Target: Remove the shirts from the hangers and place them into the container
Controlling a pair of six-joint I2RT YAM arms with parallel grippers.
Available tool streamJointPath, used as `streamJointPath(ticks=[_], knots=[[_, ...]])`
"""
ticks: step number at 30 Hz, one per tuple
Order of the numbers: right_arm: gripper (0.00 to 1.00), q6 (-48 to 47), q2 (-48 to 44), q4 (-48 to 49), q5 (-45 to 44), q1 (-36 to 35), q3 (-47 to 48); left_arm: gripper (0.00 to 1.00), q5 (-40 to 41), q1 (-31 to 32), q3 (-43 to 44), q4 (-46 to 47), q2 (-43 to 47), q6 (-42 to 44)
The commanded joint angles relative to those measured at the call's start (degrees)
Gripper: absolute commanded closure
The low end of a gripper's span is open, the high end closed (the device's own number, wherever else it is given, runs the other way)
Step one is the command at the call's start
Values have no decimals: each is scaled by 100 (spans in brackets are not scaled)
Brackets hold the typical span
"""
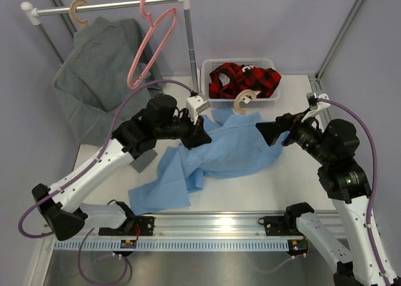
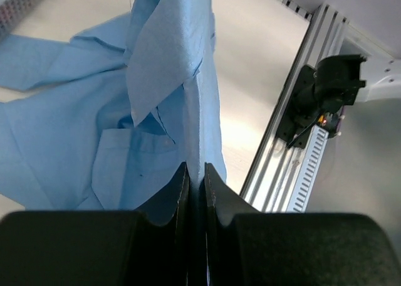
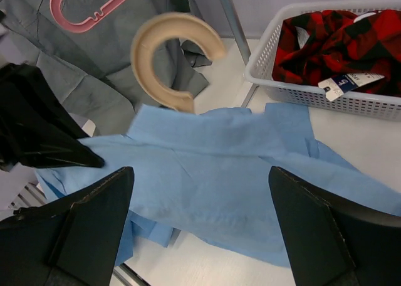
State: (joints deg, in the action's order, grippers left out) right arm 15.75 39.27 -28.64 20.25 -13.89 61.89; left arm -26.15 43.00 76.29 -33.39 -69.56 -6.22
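3 shirts show: grey shirt (image 1: 100,66) hanging, plaid shirt (image 1: 247,79) in the 1 basket (image 1: 207,65), blue shirt (image 1: 232,151) clamped by left gripper (image 2: 196,176); right gripper (image 3: 197,173) agape.

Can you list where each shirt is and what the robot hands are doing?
grey shirt: hanging on the rail
plaid shirt: in the white basket
light blue shirt: held up over the table, tan hanger hook sticking out
pink hanger: empty, on the rail
left fingers: shut on the light blue shirt
right fingers: open, pointing at the light blue shirt
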Motion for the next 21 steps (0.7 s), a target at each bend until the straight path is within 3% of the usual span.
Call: streamJointPath(ticks=[1,12,21], knots=[[3,-125,274,219,146,-122,297,100,655,278,-140,868,-119,7],[4,-231,1452,174,-1233,-1642,966,100,866,454,-800,1335,92,-143],[5,-221,2067,579,-1418,-1775,1053,100,945,639,-888,1308,100,-81]])
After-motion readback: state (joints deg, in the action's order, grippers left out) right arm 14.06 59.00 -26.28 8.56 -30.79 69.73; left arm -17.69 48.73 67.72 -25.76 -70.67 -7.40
